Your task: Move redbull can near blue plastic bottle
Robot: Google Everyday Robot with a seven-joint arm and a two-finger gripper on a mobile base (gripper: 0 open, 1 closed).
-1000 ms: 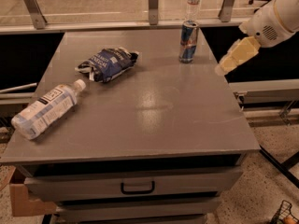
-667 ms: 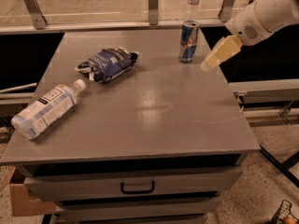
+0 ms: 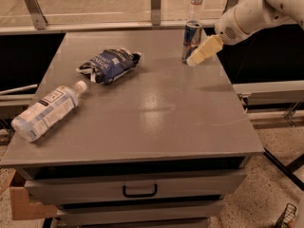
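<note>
The redbull can [image 3: 191, 40] stands upright near the far right of the grey table [image 3: 152, 113]. The blue plastic bottle [image 3: 47, 111] lies on its side at the table's left edge, white cap pointing toward the middle. My gripper [image 3: 199, 55], with cream-coloured fingers on a white arm, reaches in from the upper right and sits right beside the can's lower right side, well above the tabletop. It holds nothing that I can see.
A crinkled dark-blue snack bag [image 3: 110, 64] lies between the can and the bottle, toward the back left. A small clear bottle [image 3: 196, 1] stands beyond the table behind the can. A drawer with a handle [image 3: 139, 191] is below the tabletop.
My gripper has moved left and slightly down, from off the table's right edge to right beside the can. The can, bag and bottle have not moved.
</note>
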